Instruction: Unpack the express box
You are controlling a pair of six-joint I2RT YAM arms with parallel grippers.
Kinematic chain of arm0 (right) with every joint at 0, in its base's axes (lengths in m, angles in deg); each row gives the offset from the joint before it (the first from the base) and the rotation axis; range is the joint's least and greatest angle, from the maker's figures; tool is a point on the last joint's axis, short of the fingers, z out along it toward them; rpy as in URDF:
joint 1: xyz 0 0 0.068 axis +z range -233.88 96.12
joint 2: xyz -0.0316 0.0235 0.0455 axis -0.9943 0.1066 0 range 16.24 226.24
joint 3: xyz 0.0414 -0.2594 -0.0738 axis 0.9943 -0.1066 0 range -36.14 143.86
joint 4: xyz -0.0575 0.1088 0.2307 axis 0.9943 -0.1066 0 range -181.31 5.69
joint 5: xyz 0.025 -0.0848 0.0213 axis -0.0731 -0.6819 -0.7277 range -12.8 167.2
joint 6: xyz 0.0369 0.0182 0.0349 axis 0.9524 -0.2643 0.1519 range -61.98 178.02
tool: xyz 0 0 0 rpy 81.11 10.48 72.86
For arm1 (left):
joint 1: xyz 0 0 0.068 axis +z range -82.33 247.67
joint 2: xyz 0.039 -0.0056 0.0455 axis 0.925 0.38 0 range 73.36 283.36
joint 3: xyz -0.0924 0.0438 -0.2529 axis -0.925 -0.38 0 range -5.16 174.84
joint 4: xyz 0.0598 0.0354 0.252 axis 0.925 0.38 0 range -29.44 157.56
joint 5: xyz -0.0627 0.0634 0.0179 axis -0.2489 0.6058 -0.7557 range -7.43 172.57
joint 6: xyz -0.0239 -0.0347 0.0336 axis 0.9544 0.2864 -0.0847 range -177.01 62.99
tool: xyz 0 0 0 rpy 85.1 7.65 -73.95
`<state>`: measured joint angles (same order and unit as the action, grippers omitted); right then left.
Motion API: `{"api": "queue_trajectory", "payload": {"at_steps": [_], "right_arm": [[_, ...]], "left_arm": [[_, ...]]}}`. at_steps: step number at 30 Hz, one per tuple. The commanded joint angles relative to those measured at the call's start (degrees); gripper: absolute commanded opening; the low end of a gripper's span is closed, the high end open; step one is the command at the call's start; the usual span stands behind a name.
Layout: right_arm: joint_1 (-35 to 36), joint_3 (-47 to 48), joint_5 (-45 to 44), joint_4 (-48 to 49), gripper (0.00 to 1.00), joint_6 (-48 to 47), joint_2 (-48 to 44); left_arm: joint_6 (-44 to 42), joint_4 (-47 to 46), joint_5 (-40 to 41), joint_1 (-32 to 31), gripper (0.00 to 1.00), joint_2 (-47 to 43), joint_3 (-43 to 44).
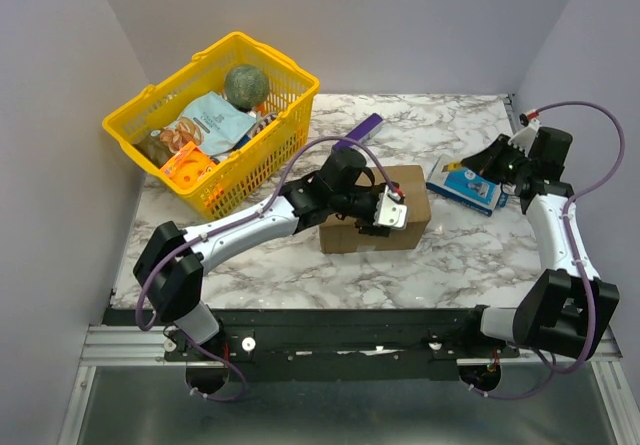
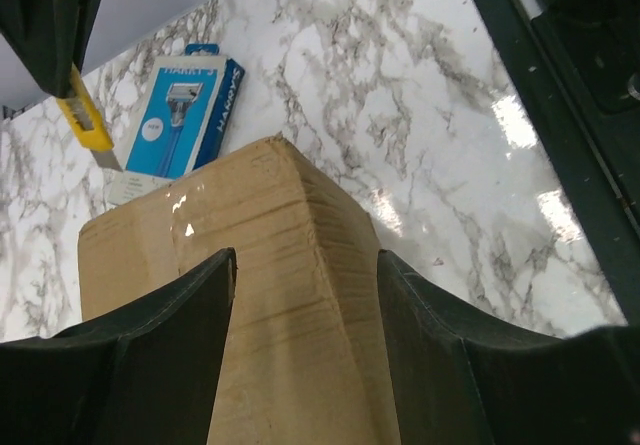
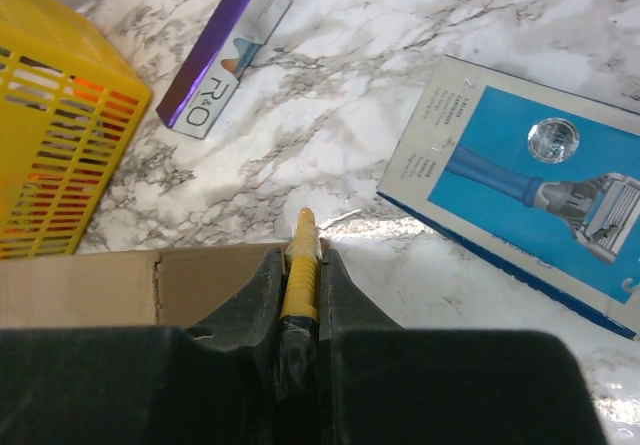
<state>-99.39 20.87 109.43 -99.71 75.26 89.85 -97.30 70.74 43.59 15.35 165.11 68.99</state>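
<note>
The express box point(image 1: 372, 227) is a plain brown carton lying shut on the marble table's middle. My left gripper point(image 1: 391, 213) hovers over its top right part. In the left wrist view, the open jaws point(image 2: 305, 265) straddle a corner ridge of the box point(image 2: 250, 215); I cannot tell whether they touch it. My right gripper point(image 1: 503, 159) is to the right of the box, above a blue razor pack point(image 1: 465, 185). It is shut point(image 3: 301, 253) on a yellow utility knife point(image 3: 300, 280) that points at the box's edge point(image 3: 100, 285).
A yellow basket point(image 1: 285, 115) with groceries stands at the back left. A slim purple box point(image 1: 364, 126) lies behind the carton and also shows in the right wrist view point(image 3: 222, 53). The razor pack point(image 3: 530, 180) lies right of the carton. Walls close in on three sides.
</note>
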Motion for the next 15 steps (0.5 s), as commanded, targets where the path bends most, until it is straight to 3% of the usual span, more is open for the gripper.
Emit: {"api": "queue_trajectory", "payload": {"at_steps": [1, 9, 15], "right_arm": [[-0.40, -1.64, -2.17, 3.27, 0.00, -1.33, 0.05], [-0.22, -3.66, 0.72, 3.18, 0.01, 0.43, -2.41], [-0.66, -2.87, 9.22, 3.44, 0.00, 5.87, -4.96]], "left_arm": [[-6.45, -5.42, 7.24, -0.33, 0.67, -1.21, -5.76], [-9.28, -2.36, 14.54, 5.81, 0.65, -7.45, -13.41], [-9.55, 2.92, 9.20, 8.02, 0.65, -12.55, -13.68]]}}
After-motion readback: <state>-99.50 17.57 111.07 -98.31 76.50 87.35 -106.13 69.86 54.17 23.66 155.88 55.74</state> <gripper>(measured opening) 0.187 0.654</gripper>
